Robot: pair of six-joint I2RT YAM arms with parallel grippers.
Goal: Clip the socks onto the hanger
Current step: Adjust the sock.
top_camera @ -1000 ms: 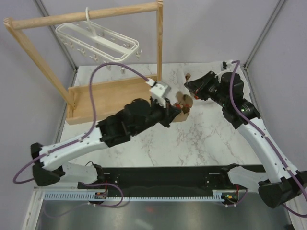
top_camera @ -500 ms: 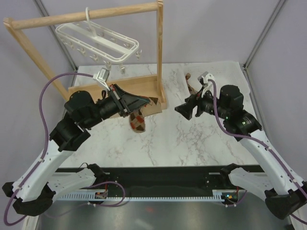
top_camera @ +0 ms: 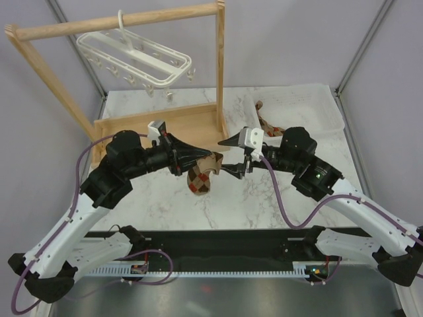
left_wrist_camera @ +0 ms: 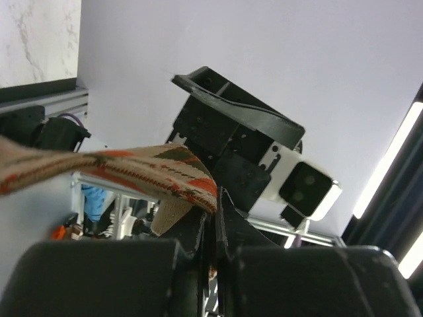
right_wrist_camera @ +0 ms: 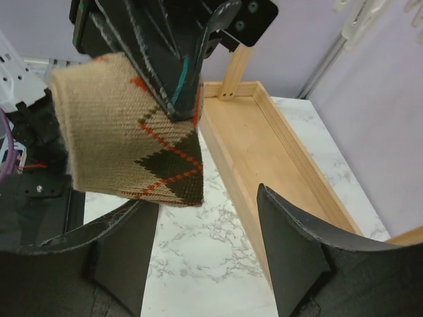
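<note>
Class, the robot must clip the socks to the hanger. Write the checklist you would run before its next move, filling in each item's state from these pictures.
1. Grip: left claw shut on the held sock: ok.
2. Partner: right claw open, facing that sock: ok.
3. Sock's free end between the right claw's fingers: not yet.
4. The hanger hooked on the wooden rack, clips dangling: ok.
5. Held sock at a clip: not ok; it hangs well short of the hanger.
6. The second sock waiting in the white tray: ok.
</note>
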